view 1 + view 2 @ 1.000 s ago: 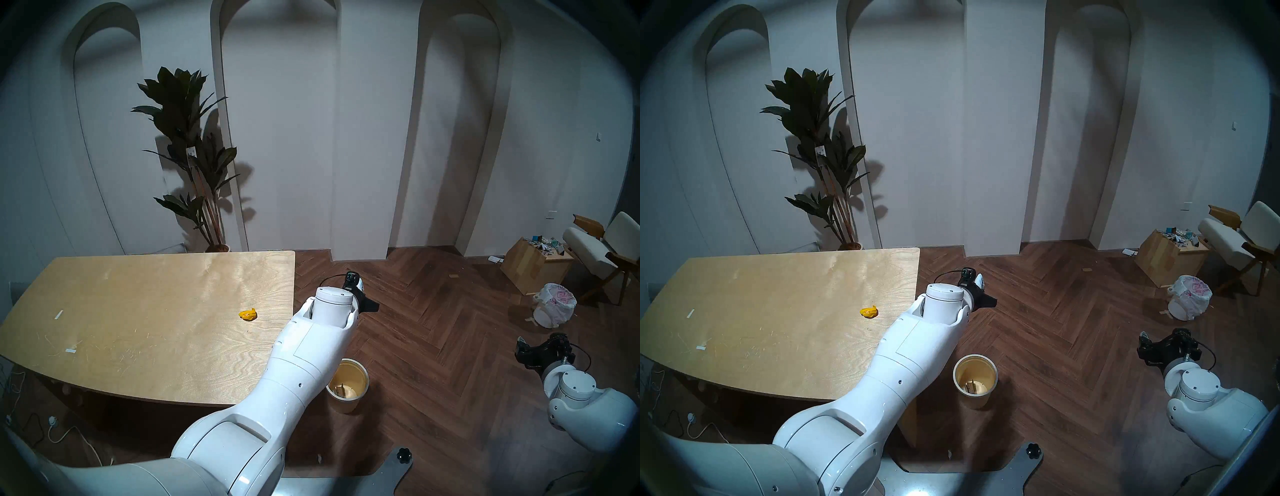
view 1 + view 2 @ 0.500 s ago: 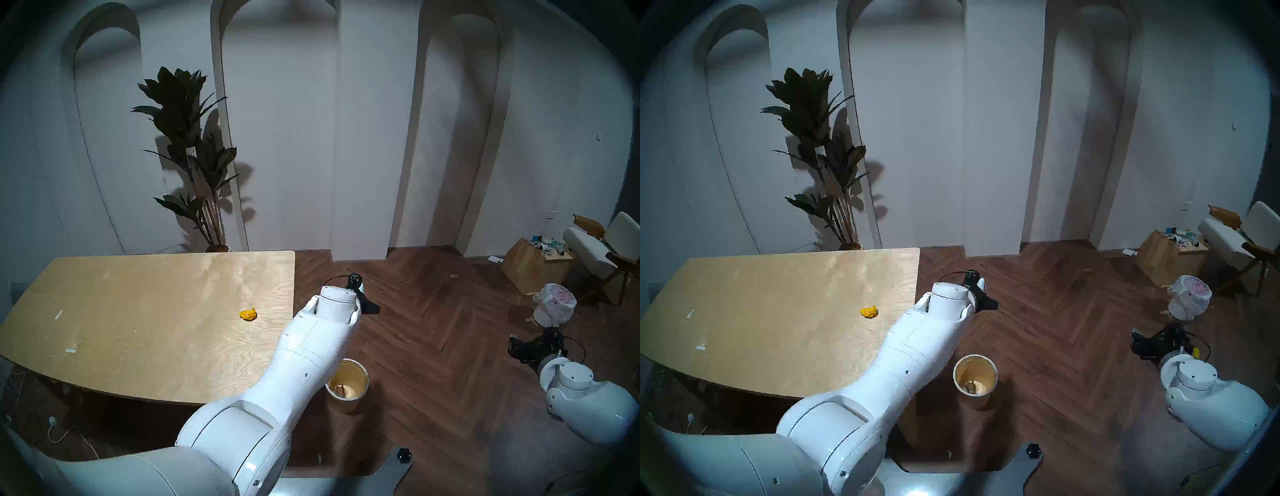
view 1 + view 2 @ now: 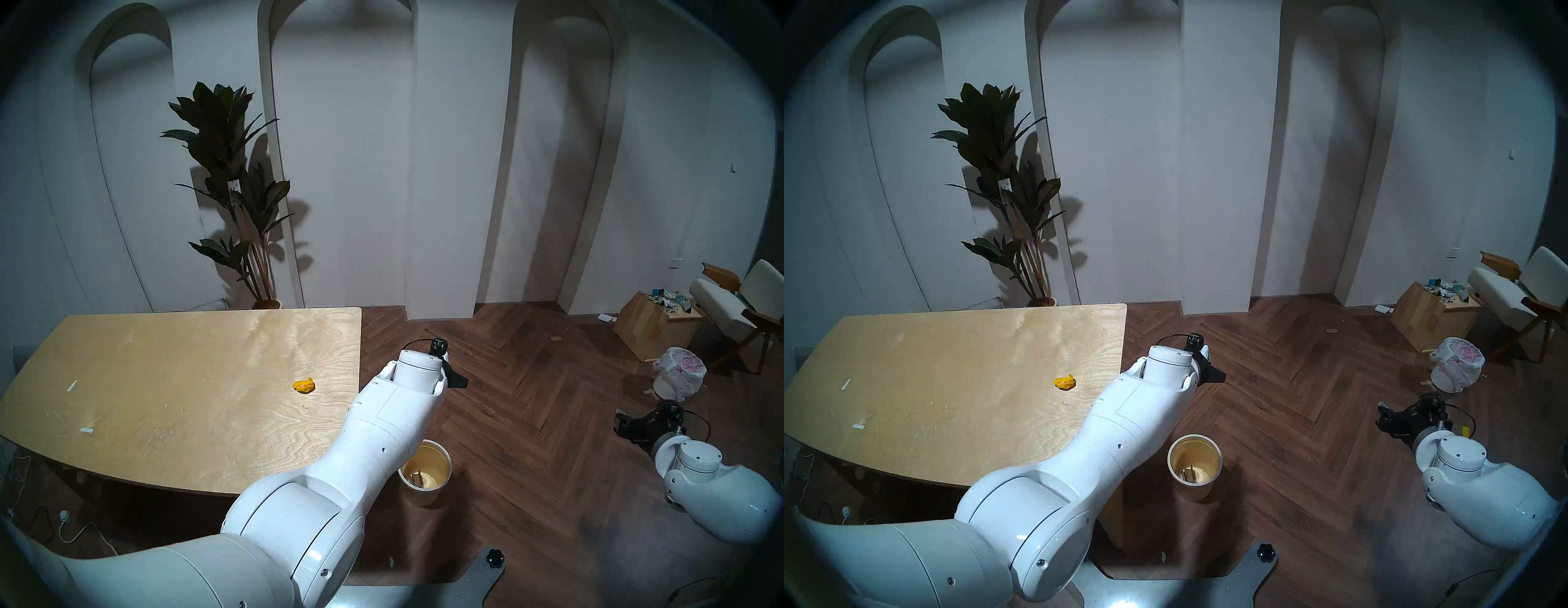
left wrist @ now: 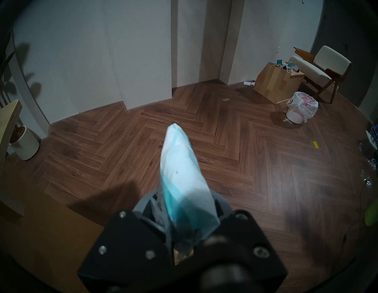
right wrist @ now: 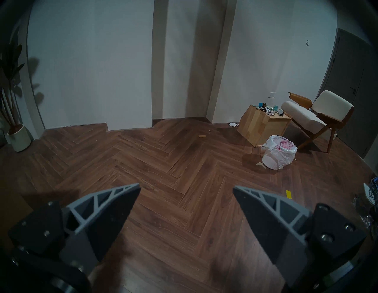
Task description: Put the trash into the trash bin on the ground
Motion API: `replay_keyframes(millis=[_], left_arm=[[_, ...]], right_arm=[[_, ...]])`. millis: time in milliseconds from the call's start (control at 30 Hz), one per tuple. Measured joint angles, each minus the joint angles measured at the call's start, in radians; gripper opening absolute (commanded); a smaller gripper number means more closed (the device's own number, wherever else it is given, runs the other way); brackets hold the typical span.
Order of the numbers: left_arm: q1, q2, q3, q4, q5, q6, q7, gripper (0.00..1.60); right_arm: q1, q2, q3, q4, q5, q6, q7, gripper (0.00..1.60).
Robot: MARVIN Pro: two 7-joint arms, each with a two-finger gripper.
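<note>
My left gripper (image 3: 450,370) is shut on a teal-and-white plastic wrapper (image 4: 182,178) and holds it in the air over the floor, just right of the table's right edge and beyond the trash bin. The cream trash bin (image 3: 425,472) stands on the floor by the table's near right corner, partly behind my left forearm; a white-and-yellow carton (image 3: 1190,473) lies inside it. A yellow paper lump (image 3: 303,385) lies on the wooden table (image 3: 169,382). My right gripper (image 5: 186,193) is open and empty, held above the floor at the right.
A white bin with a red-printed plastic bag (image 3: 679,378) and a square wooden box (image 3: 651,325) of scraps stand at the far right beside a chair (image 3: 740,305). A potted plant (image 3: 237,187) stands behind the table. Cables lie on the floor at left.
My left arm has swung slightly right with the wrapper still in the gripper. My right gripper has moved a little left and toward the middle of the floor.
</note>
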Motion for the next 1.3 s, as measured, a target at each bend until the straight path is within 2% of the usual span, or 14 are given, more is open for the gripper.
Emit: replay_keyframes(millis=[433,1300], left_arm=[[-0.058,-0.032,0.008,0.089,0.012,-0.016,-0.004,0.00],[-0.146,-0.059,-0.009,0.206,0.024,-0.063,-0.013,0.00]], right_arm=[[0.065,-0.042,-0.058,0.044,0.023,-0.002,0.045,1.60],[0.160,-0.117,-0.102,0.112,0.054,-0.004,0.111,1.60]])
